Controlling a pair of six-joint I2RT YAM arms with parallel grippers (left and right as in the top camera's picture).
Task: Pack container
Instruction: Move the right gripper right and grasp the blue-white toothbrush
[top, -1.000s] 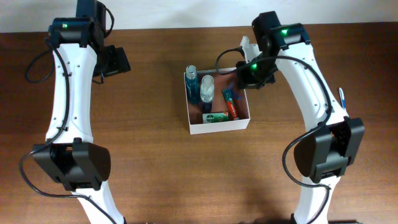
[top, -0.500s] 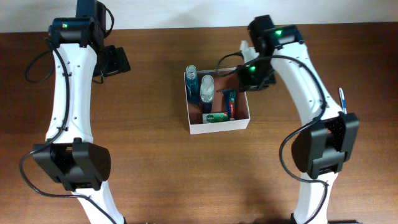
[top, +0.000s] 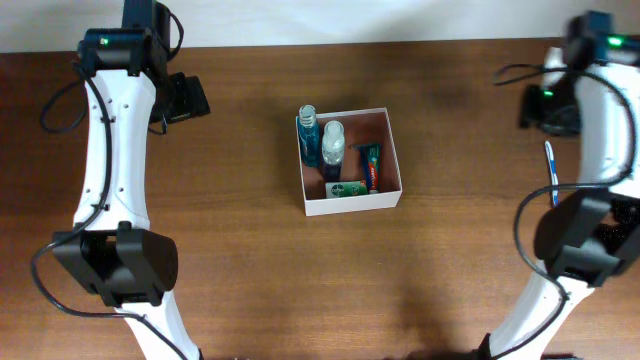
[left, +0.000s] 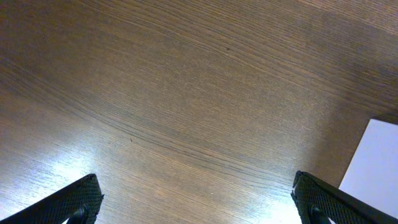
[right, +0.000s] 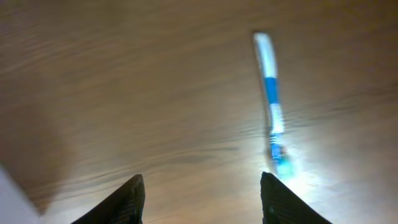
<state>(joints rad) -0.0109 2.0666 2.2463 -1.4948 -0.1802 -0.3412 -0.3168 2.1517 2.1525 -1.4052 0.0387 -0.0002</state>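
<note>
The container (top: 352, 207), a white-walled box with a reddish-brown inside, sits at the table's middle. It holds two blue bottles (top: 309, 135) (top: 332, 143), a red and green tube (top: 371, 165) and a green and white box. A blue and white toothbrush (top: 551, 170) lies on the table at the far right and also shows in the right wrist view (right: 270, 99). My right gripper (right: 202, 199) is open and empty, just short of the toothbrush. My left gripper (left: 196, 199) is open and empty over bare wood, left of the container's corner (left: 376, 168).
The left arm (top: 110, 150) runs down the left side and the right arm (top: 600, 150) down the right edge. The table's far edge (top: 320, 44) meets a white wall.
My right arm has swung from over the container's far right corner out to the table's right side, near the toothbrush. The left arm has not moved.
</note>
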